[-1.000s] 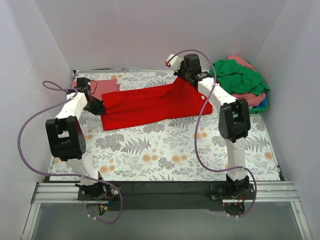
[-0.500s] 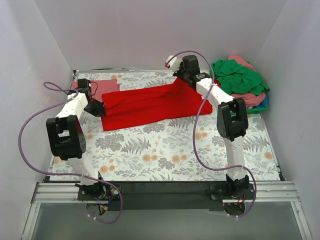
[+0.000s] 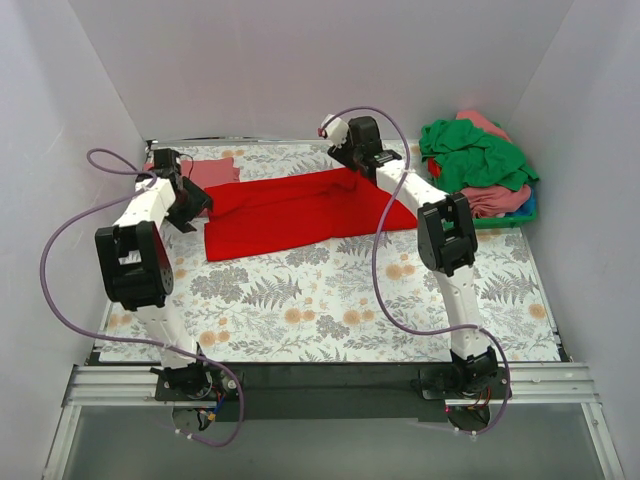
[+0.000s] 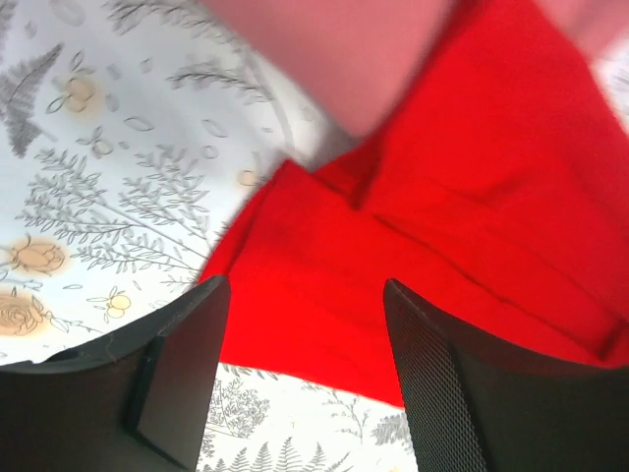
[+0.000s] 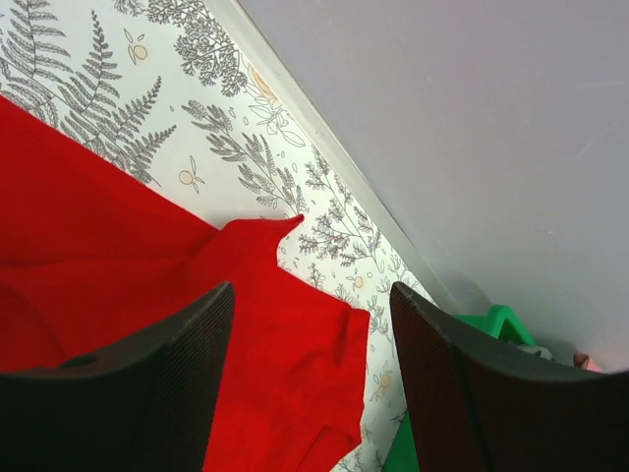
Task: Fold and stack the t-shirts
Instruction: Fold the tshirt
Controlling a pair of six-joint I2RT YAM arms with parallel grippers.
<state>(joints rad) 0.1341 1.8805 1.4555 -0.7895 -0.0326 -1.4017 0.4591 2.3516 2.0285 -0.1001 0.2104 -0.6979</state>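
A bright red t-shirt (image 3: 300, 212) lies spread in a long strip across the back of the floral tablecloth (image 3: 330, 300). Over its left end hovers my left gripper (image 3: 192, 200), open, with red cloth (image 4: 442, 206) showing below its empty jaws (image 4: 305, 379). My right gripper (image 3: 348, 160) is open above the shirt's far right corner (image 5: 285, 334), also holding nothing. A salmon-pink t-shirt (image 3: 210, 172) lies flat at the back left, partly under the red one (image 4: 334, 49). More t-shirts sit heaped at the back right, with a green one (image 3: 478, 155) on top.
The heap at the back right also shows pink (image 3: 495, 200) and blue (image 3: 527, 210) cloth and presses against the right wall. White walls close in the back and both sides. The back wall's edge (image 5: 324, 138) runs close behind my right gripper.
Both grippers have opened and let go of the red t-shirt, which now lies on the cloth. The right gripper has lowered and shifted left and back; the left has drawn back a little.
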